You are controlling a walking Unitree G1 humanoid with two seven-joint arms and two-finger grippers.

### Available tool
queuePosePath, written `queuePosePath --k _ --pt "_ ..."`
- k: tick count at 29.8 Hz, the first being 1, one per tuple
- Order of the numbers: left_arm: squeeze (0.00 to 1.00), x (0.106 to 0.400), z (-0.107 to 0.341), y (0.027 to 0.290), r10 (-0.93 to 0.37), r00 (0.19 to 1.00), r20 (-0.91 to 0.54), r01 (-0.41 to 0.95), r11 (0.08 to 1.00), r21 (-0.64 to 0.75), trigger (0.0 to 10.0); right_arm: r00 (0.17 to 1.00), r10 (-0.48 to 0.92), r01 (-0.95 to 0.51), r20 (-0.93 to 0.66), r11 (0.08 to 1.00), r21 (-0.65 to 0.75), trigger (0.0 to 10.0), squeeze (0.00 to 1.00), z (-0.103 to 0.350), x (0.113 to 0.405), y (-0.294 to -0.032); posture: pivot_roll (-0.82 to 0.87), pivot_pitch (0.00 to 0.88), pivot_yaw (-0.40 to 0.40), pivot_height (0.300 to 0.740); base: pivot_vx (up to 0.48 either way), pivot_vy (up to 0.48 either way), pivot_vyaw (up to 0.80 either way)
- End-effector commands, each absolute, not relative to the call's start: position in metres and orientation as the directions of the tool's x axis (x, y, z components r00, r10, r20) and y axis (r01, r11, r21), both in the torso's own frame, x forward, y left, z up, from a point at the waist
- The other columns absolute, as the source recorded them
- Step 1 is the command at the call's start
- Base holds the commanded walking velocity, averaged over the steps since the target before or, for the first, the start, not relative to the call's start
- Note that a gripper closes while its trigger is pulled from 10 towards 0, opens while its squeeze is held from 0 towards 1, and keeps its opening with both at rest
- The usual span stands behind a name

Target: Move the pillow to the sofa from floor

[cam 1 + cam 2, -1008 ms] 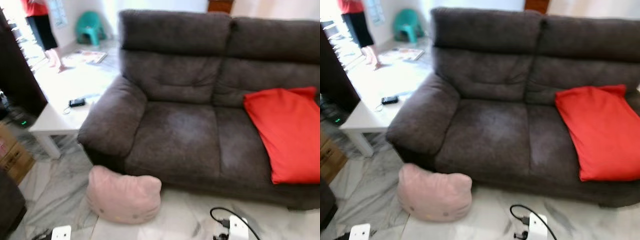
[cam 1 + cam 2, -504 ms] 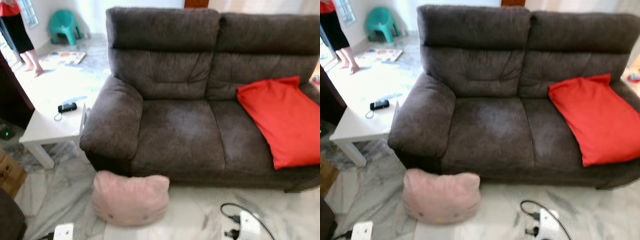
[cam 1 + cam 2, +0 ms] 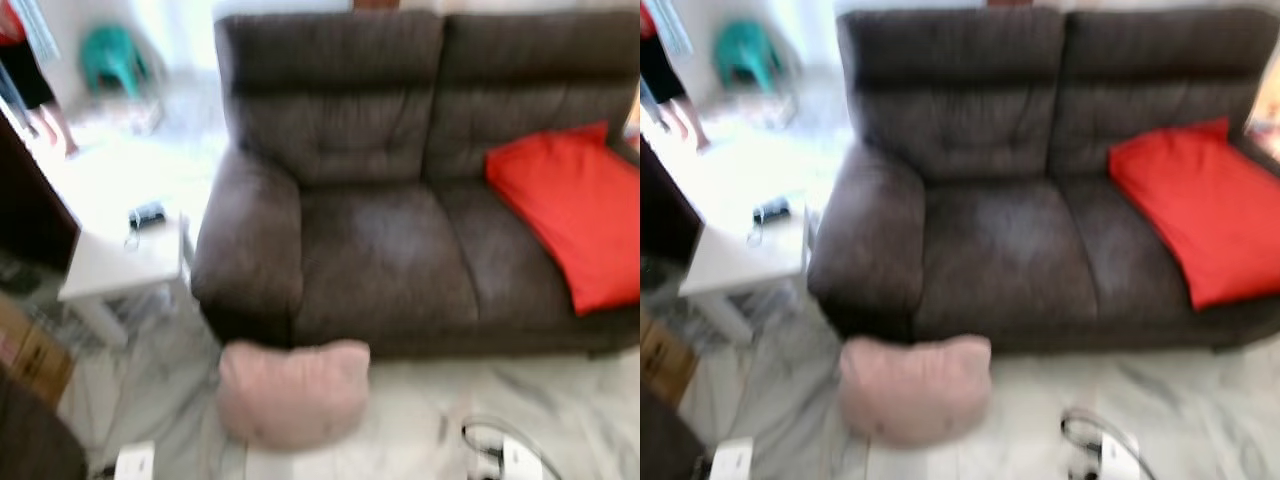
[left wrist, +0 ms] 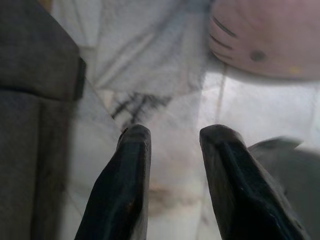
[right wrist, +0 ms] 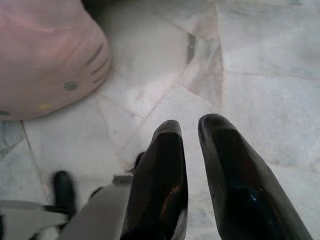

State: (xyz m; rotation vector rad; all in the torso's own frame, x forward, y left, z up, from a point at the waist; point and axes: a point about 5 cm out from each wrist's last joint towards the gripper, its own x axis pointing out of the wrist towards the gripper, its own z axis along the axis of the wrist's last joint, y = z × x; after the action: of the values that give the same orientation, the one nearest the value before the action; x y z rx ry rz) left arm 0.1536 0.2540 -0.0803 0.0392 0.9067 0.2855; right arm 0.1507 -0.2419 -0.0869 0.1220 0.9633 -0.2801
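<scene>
A pale pink cat-face pillow (image 3: 293,392) lies on the marble floor against the front of the dark grey sofa (image 3: 380,250), below its left armrest. A red pillow (image 3: 570,215) rests on the sofa's right seat. In the left wrist view my left gripper (image 4: 176,137) hangs over bare floor, fingers apart and empty, with the pink pillow (image 4: 270,35) a short way ahead. My right gripper (image 5: 190,125) also hangs above the floor, fingers nearly together and holding nothing, and the pink pillow (image 5: 42,55) lies ahead to one side.
A low white table (image 3: 120,265) with a black device (image 3: 147,213) stands left of the sofa. A cardboard box (image 3: 35,355) sits at the left edge. Part of my right arm, with a black cable (image 3: 505,455), shows at the lower right. A person (image 3: 25,70) stands far left.
The whole picture has shifted and blurred, so the camera moved; sofa and pink pillow now appear slightly further right. The pillows themselves have not moved.
</scene>
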Motion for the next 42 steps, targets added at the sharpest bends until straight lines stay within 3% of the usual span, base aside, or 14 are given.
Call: queuePosePath --k 1,19,24,42 --pt "0.00 0.147 -0.081 0.261 0.280 0.560 -0.780 -0.241 0.955 0.170 10.0 0.544 -0.168 0.284 -0.822 0.959 -0.008 10.0 0.00 -0.087 0.154 -0.236 0.13 0.022 -0.007 0.740 0.000 0.000 0.00" --pt "0.00 0.148 -0.081 0.259 0.268 0.569 -0.777 -0.255 0.956 0.143 10.0 0.553 -0.156 0.257 -0.818 0.966 -0.010 10.0 0.00 -0.087 0.156 -0.234 0.14 0.021 -0.010 0.740 0.000 0.000 0.00" --pt "0.00 0.147 -0.081 0.259 0.269 0.565 -0.780 -0.252 0.956 0.147 10.0 0.556 -0.137 0.258 -0.820 0.966 0.014 10.0 0.00 -0.089 0.159 -0.220 0.13 0.021 -0.010 0.740 0.279 0.000 0.46" --pt "0.00 0.150 -0.080 0.260 0.272 0.570 -0.775 -0.253 0.956 0.149 10.0 0.555 -0.128 0.241 -0.822 0.970 0.012 10.0 0.00 -0.089 0.160 -0.215 0.13 0.000 -0.018 0.740 0.334 0.000 0.00"
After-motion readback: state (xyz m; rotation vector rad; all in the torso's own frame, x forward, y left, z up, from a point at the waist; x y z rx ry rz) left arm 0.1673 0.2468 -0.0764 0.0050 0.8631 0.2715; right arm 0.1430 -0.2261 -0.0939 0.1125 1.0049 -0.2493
